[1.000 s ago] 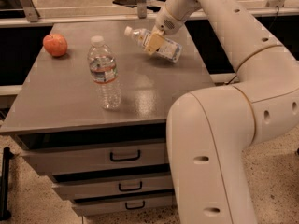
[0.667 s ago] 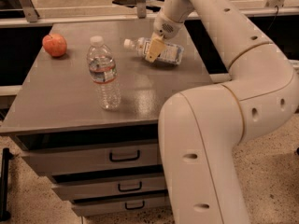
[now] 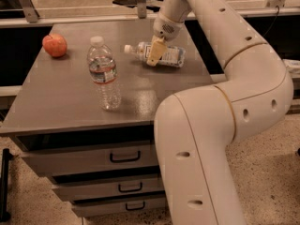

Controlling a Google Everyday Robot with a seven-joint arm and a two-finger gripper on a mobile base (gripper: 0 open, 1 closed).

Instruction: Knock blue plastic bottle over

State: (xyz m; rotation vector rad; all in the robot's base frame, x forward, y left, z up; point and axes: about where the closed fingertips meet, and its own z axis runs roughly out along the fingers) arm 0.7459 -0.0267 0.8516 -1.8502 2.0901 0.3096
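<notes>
The blue plastic bottle (image 3: 171, 56) lies on its side at the back of the grey table top (image 3: 61, 102), with its white cap (image 3: 127, 48) pointing left. My gripper (image 3: 155, 53) reaches down from the white arm and sits right at the bottle's middle, in front of its label, touching or nearly touching it. Part of the bottle is hidden behind the gripper.
A wider ribbed clear bottle (image 3: 104, 74) with a red-and-white band stands upright left of centre. An orange-red fruit (image 3: 55, 45) lies at the back left corner. Drawers (image 3: 124, 156) are below the table top. The arm's large white links (image 3: 206, 139) fill the right side.
The blue bottle has gone from tilted above the table to lying flat on it. The gripper has come down and a little left with it.
</notes>
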